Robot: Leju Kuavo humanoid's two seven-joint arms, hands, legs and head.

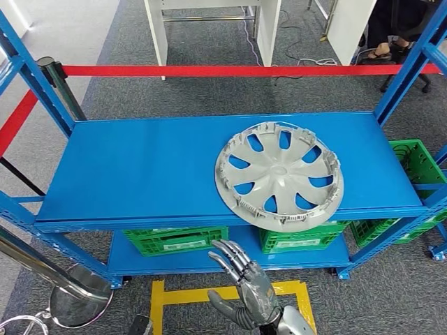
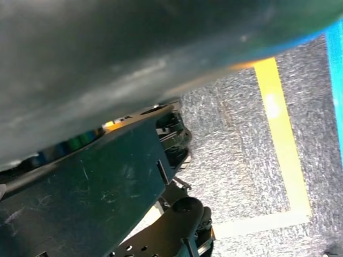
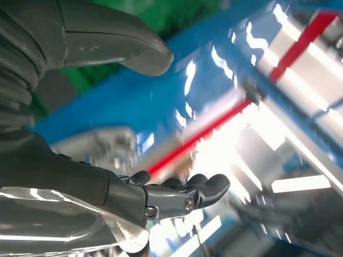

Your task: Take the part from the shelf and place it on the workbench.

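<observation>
Right hand (image 1: 244, 287), fingers spread and holding nothing, hovers below the shelf's (image 1: 132, 167) front edge. Above it, the hubcap (image 1: 279, 174) lies flat right of the shelf's centre, overhanging the edge. Right wrist view: thumb (image 3: 121, 40) and fingers (image 3: 190, 193) apart, hubcap (image 3: 101, 147) blurred beyond them.

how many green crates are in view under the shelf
3. One green crate sits on the lower shelf at left, a second below the hubcap, and a third beyond the right end of the rack. More may be hidden behind the top shelf.
</observation>
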